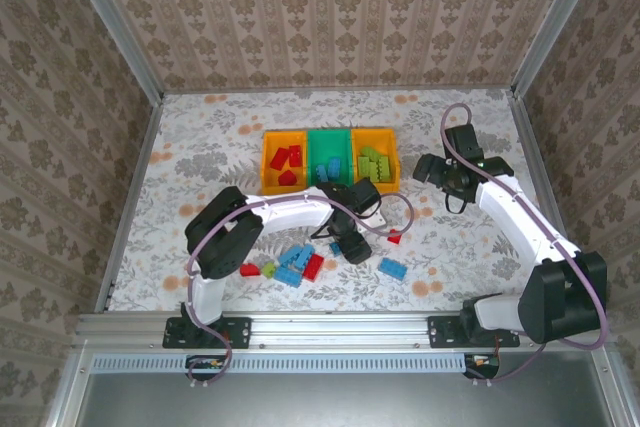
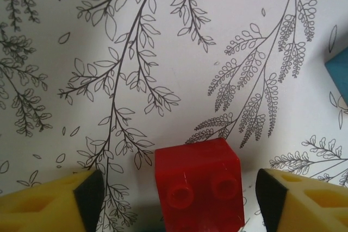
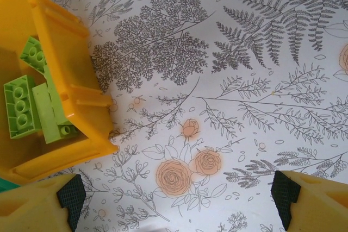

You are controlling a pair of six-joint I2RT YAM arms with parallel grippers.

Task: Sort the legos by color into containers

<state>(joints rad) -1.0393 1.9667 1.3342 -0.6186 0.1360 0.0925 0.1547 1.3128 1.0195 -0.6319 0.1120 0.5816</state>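
Top external view showed a green rectangular plastic bin (image 1: 330, 134) holding blue bricks (image 1: 330, 169) at the middle of the floral-patterned worktop (image 1: 200, 147). A left-hand orange plastic bin (image 1: 267, 162) with red bricks (image 1: 285, 159) and a right-hand orange plastic bin (image 1: 375, 131) with lime green bricks (image 1: 375, 162) flanked it, touching its walls. Toward the arm bases from the green bin lay loose legos: a red piece (image 1: 250, 269), a lime piece (image 1: 268, 269), blue pieces (image 1: 290, 269), another red (image 1: 313, 267), a blue one (image 1: 392, 268) and a small red one (image 1: 394, 238).

The left claw (image 1: 352, 247) hung low over the worktop just nearward of the green bin. In the left wrist view that claw (image 2: 179, 188) stood apart, straddling a red studded plastic brick (image 2: 197, 186), with a gap between the brick and each black pad (image 2: 89, 191).

The right claw (image 1: 432, 169) sat beyond the right-hand orange bin, on the side away from the green bin. In the right wrist view it (image 3: 176, 196) was spread wide over bare worktop, that orange bin (image 3: 81, 101) and its lime bricks (image 3: 22, 107) beside it.
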